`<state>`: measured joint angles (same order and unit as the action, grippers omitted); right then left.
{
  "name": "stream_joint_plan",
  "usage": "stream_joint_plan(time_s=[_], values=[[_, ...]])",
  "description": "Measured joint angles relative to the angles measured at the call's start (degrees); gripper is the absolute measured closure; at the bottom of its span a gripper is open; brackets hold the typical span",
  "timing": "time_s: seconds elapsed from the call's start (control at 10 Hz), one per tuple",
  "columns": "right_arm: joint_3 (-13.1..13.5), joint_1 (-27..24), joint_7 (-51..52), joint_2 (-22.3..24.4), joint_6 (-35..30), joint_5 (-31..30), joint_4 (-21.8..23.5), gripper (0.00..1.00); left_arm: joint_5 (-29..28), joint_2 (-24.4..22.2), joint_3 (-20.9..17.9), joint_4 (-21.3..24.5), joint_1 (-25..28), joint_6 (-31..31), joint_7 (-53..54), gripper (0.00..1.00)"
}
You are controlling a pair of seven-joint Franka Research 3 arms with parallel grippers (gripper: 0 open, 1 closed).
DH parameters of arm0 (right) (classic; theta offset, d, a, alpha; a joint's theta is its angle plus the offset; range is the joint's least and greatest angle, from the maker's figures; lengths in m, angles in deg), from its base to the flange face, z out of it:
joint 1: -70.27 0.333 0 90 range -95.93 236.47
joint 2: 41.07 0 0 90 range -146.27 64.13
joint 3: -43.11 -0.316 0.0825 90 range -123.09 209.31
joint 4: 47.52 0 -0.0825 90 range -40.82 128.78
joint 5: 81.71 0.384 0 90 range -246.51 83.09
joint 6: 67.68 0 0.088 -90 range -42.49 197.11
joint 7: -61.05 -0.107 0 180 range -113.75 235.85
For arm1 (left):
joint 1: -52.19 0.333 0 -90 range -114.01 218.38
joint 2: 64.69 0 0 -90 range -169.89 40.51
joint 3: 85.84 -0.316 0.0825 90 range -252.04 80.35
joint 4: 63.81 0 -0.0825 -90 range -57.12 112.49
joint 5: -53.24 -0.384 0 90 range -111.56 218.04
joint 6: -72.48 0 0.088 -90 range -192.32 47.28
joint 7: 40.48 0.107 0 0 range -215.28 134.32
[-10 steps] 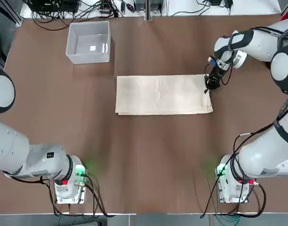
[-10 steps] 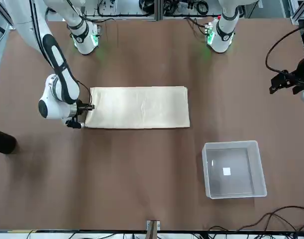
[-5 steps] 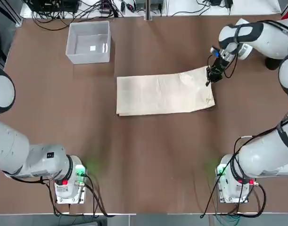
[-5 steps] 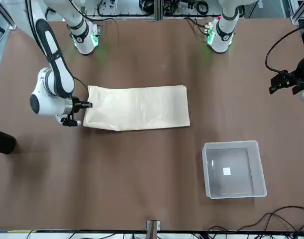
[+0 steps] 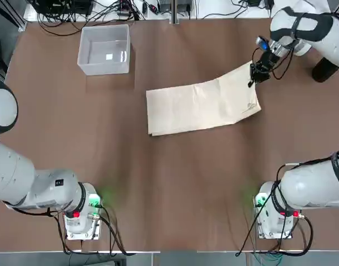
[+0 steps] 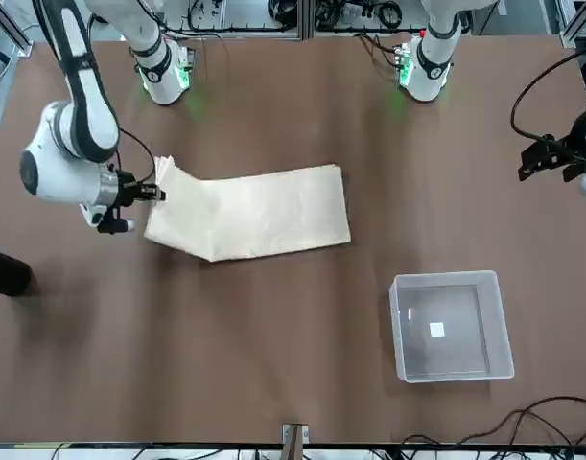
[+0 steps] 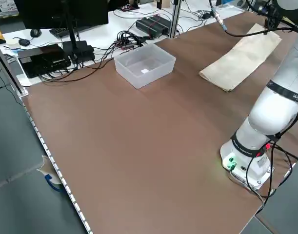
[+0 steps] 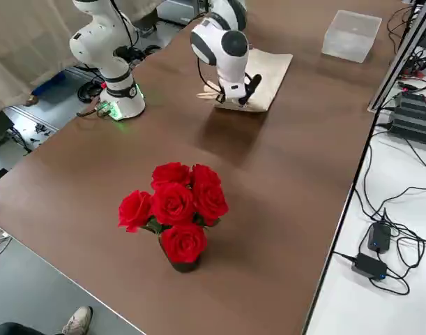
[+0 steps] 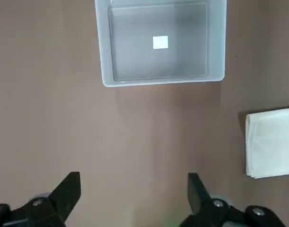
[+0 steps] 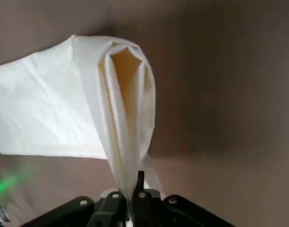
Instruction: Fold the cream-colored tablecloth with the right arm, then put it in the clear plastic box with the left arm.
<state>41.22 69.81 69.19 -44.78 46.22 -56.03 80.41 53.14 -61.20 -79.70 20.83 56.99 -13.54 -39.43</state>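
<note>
1. Evidently the folding step was in hand: the cream-colored tablecloth (image 5: pixel 200 108) lay on the table (image 5: pixel 175 188) as a layered strip, right of its middle, with its right end drawn up and bent out of line toward the far side.
2. The right gripper (image 10: pixel 134 196), at the cloth's far right corner, was clamped on a gathered pinch of the fabric. The layers rose toward it in a narrow, open-sided loop, while the left part of the cloth lay flat.
3. The left gripper (image 9: pixel 134 182) had its fingers wide apart and nothing between them; it waited at the left of the table, its share of the work not begun.
4. The clear plastic box (image 5: pixel 104 47) stood upright at the far left, well apart from the cloth, with only a small white label (image 5: pixel 109 56) showing inside.
5. By my judgement, the next move called for the right arm to lift the pinched end and carry it over toward the cloth's left end, then lower it and let go. A flat, sideways pull risked dragging or skewing the whole strip.
6. Only a compact, squared bundle would have suited the left arm's pick; the strip looked too long for the box.
</note>
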Motion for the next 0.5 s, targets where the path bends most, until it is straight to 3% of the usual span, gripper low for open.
stream_joint_plan(time_s=[0.3, 0.5], values=[[-0.4, 0.0, -5.7, 3.9, -1.0, -0.3, 0.0, 0.96, 0.0, 0.0, 0.0, 0.0, 0.0, 0.0, 0.0, 0.0], [-2.8, 0.1, -12.9, 6.3, -1.9, -2.5, 0.0, 0.96, 0.0, 0.0, 0.0, 0.0, -0.1, 0.0, 0.0, 0.0]])
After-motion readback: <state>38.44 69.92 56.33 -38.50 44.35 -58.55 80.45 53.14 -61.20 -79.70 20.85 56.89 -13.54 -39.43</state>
